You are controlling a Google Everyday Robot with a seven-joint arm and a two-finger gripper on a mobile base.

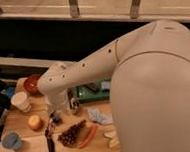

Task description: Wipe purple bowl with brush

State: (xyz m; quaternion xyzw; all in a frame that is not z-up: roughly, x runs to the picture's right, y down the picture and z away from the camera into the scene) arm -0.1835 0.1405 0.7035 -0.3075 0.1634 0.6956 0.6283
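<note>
The wooden table sits below a dark wall and a railing. My white arm reaches in from the right and bends down over the table's left half. The gripper hangs low there, just beside a yellow-orange fruit; I cannot tell whether it is open or closed. The brush lies flat on the wood right in front of it, its upper end near the gripper. I cannot see the purple bowl; the wrist covers the area beside the reddish-orange bowl.
</note>
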